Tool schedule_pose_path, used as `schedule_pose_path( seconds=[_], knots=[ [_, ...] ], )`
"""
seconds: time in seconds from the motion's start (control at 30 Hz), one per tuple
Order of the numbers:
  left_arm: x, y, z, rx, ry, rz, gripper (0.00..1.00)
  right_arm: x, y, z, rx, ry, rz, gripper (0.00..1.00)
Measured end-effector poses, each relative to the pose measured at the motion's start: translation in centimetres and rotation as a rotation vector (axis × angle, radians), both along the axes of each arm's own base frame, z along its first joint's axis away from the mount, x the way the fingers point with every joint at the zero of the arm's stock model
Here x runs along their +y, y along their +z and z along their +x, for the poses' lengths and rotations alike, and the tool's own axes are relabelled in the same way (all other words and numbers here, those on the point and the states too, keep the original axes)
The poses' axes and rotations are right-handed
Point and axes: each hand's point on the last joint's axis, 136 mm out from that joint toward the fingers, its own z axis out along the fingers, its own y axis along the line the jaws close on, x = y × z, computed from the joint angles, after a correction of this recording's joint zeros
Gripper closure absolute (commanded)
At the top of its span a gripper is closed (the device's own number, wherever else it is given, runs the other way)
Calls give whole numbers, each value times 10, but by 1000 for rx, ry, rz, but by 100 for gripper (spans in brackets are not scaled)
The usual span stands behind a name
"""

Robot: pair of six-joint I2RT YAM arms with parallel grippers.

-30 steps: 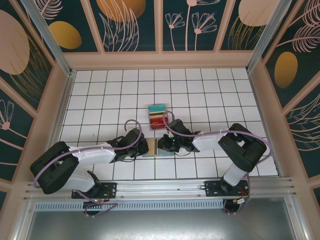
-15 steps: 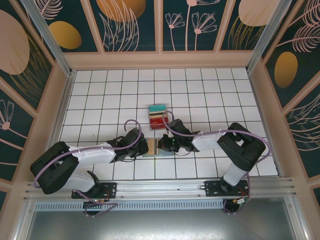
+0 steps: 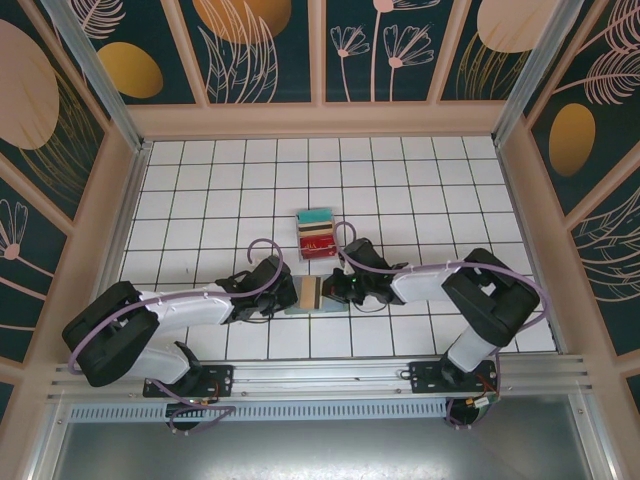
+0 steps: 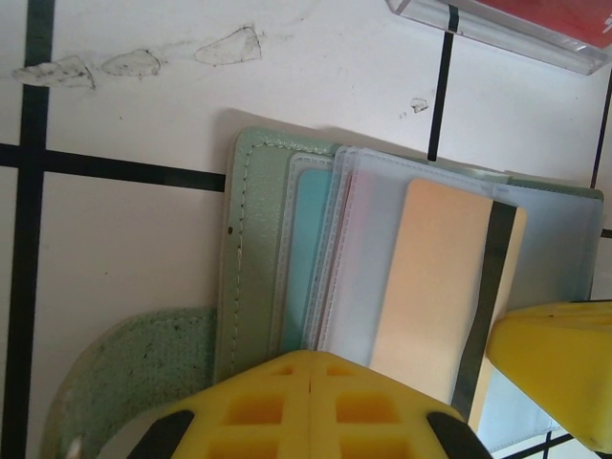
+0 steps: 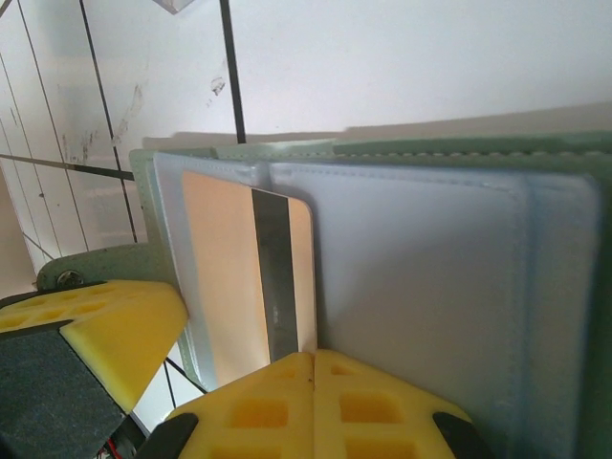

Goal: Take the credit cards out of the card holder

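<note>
Two arms stand at the near edge: the left arm [image 3: 185,308] and the right arm [image 3: 435,282]. Each has one gripper, so there are two grippers. The left gripper [image 4: 311,368] has its yellow pads pushed tight together, most likely with a thin part of the holder between them. The right gripper [image 5: 314,368] has its pads tight together too.

Both tips sit over the one card holder [image 4: 251,258]. It lies open and flat on the white tiled table [image 3: 200,200], near the front, between the two arms. The holder is soft green outside and light blue inside, with see-through sleeves.

One credit card [image 4: 435,277] can be seen clearly. It is tan with a dark stripe and lies among the sleeves. Its near end goes under the right gripper's pads.

The yellow pads hide the near ends of the holder and the card, so it is hard to tell if the pads press on them. A teal card can also be made out in the left sleeve.

Just behind the holder sits one clear tray [image 3: 317,233] with a teal, tan and red stack.
</note>
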Motion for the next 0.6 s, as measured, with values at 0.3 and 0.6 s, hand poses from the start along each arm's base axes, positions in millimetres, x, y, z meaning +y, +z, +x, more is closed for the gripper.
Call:
schedule_pose_path(
  seconds=[0.3, 0.6],
  knots=[
    [4, -1, 0, -2, 9, 18, 100, -26, 2, 1, -8, -29, -20, 100],
    [7, 2, -2, 18, 9, 41, 100, -50, 33, 12, -105, -29, -23, 100]
  ],
)
